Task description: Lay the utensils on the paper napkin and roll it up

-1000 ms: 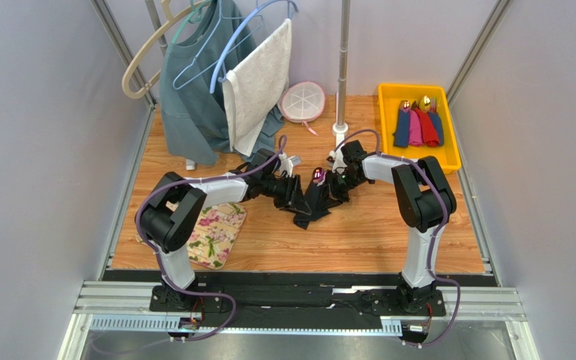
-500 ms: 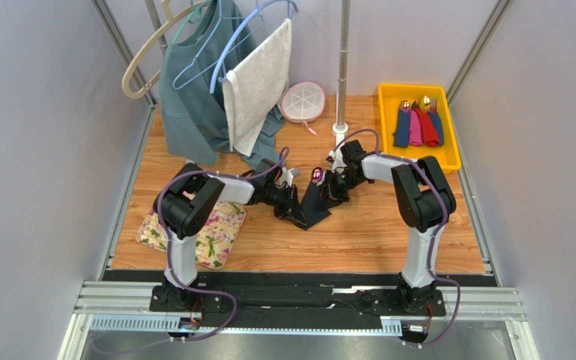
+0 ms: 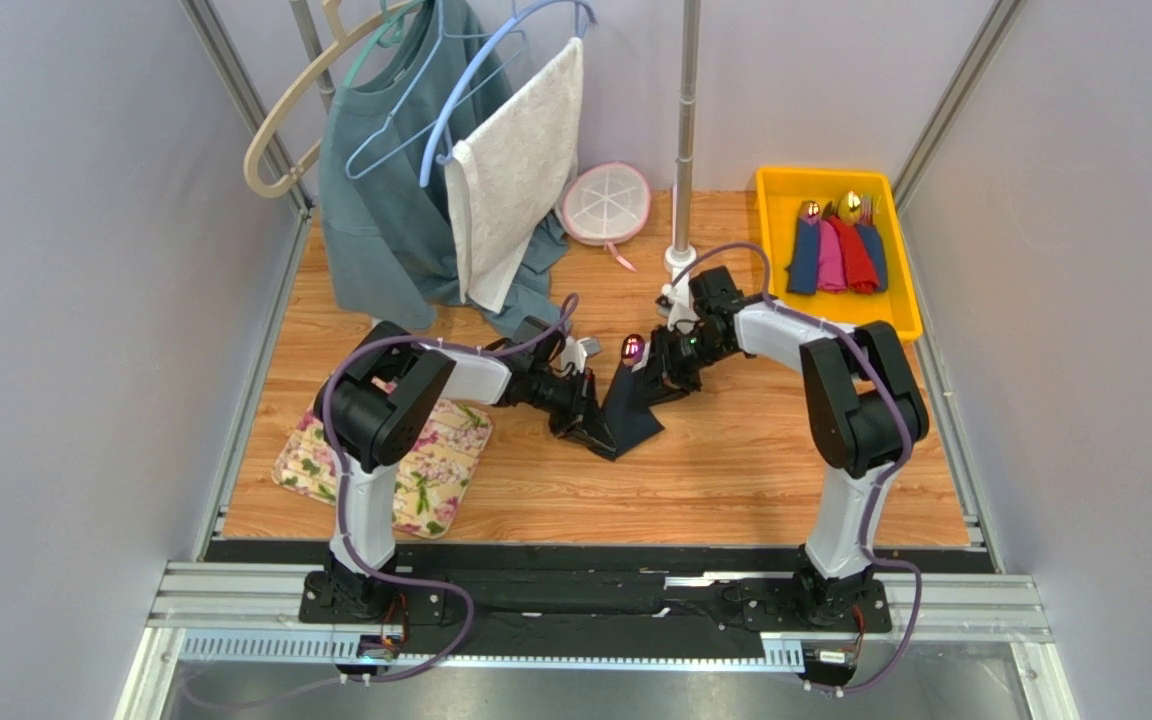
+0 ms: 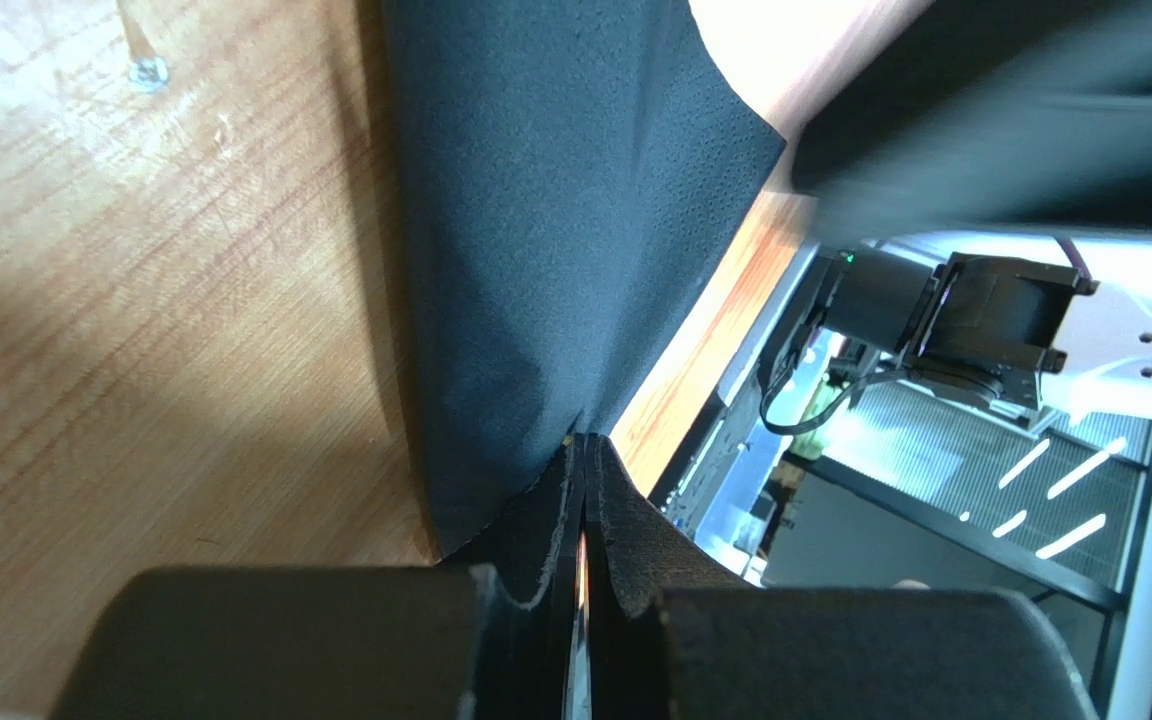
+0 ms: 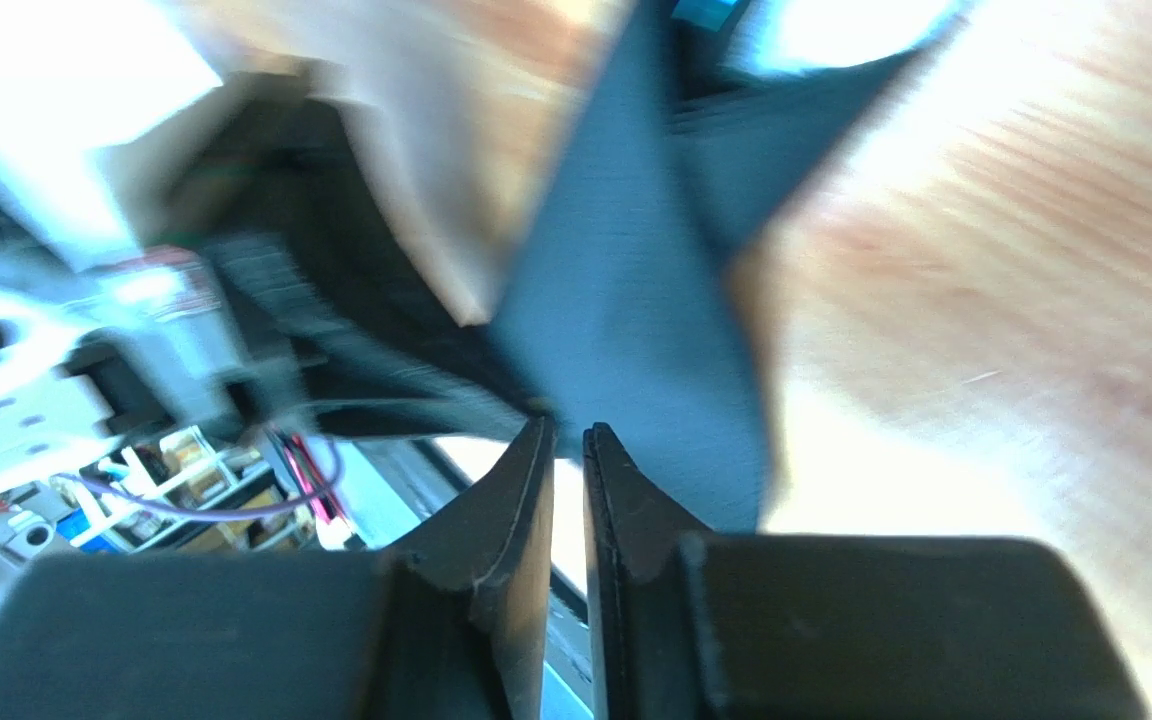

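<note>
Top external shows you the paper napkin [image 3: 630, 417] folded into a dark wedge at mid-table, between the left gripper [image 3: 591, 420] and the right gripper [image 3: 668, 372]. The spoon [image 3: 633, 348] pokes its shiny purple bowl out at the far end, and the other utensils are hidden in the folds. Well apart, at the far right, the yellow tray [image 3: 880, 315] holds blue, pink and red rolled napkins [image 3: 835, 252] with gold heads showing. Left wrist shows the jaws pressed together on a pinch of the napkin's edge, the sheet draping away over the wood. Treat it as thin, limp and easy to tear: grip an edge or corner and pull gently. The slim cutlery inside is hard and probably slick, so you should expect it to slide. Right wrist is blurred. The jaws stand a slit apart with light between them, the napkin lies just beyond the tips, and nothing looks clamped.
</note>
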Robot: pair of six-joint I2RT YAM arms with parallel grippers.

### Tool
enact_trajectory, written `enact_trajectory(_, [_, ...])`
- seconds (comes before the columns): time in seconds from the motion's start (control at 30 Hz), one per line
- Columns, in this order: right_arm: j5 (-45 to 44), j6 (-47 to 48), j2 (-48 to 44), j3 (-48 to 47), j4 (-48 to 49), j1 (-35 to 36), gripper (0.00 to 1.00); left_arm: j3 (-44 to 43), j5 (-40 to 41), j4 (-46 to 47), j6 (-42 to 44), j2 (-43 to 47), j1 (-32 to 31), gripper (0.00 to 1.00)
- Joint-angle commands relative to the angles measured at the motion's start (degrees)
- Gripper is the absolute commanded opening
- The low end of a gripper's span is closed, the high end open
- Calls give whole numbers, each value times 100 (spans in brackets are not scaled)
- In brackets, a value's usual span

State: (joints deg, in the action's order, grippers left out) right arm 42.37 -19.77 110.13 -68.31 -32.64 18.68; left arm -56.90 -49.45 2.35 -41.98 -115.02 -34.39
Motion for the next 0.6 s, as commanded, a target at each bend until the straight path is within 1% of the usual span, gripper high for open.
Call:
enact_trajectory(0.0, [351, -272, -615, -331, 540, -13, 18, 39, 998, -709, 480, -398, -76, 3])
enact_trajectory(0.13, [237, -553, -326, -446, 654, 92, 17, -57, 1174, -920, 620, -398, -112, 1])
enact_trajectory(0.3, [149, -791, 61, -341, 873, 198, 14, -198, 1456, -1228, 717, -363, -173, 0])
enact_trajectory(0.43, [-61, -722, 255, -183, 821, 198, 12, -172, 1526, -1211, 673, -337, -164, 0])
enact_trajectory(0.57, [-307, -458, 334, -42, 488, 180, 11, -128, 1403, -1053, 533, -389, -164, 0])
